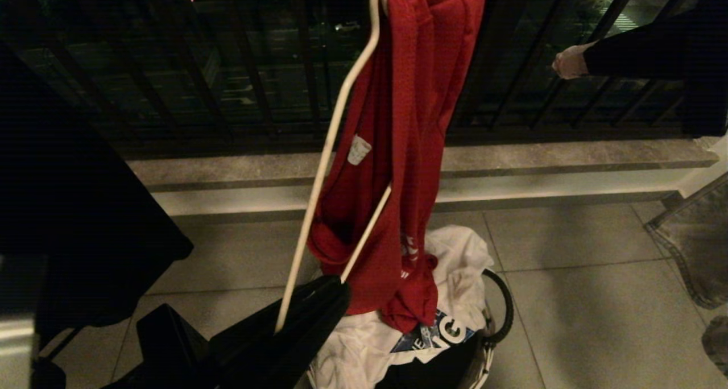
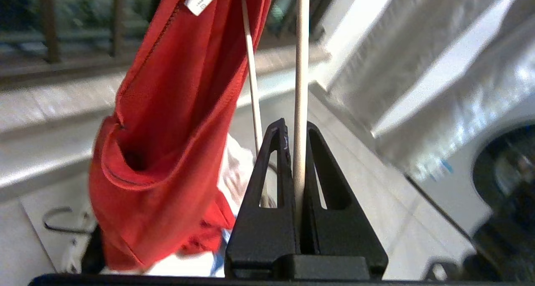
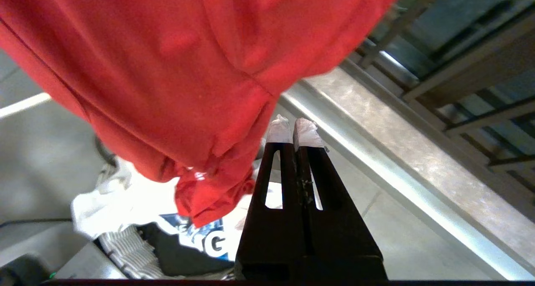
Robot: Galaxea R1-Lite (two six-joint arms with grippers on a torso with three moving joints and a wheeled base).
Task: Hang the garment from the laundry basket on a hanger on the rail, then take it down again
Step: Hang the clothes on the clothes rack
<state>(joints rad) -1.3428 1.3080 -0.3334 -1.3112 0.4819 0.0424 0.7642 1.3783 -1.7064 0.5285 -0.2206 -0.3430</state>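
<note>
Garment is bunched and draped over one arm of the hanger, hem trailing just above the laundry basket. Left hand clamps the hanger's wire low down, probably so the frame stays rigid for dressing. Right hand is closed and empty, just beside the cloth; likely about to re-grip. Its pale-taped fingertips are in front of the railing.

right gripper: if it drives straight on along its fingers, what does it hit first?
Probably the hanging red garment. The shut, empty right gripper points towards the red garment; depth unclear.
</note>
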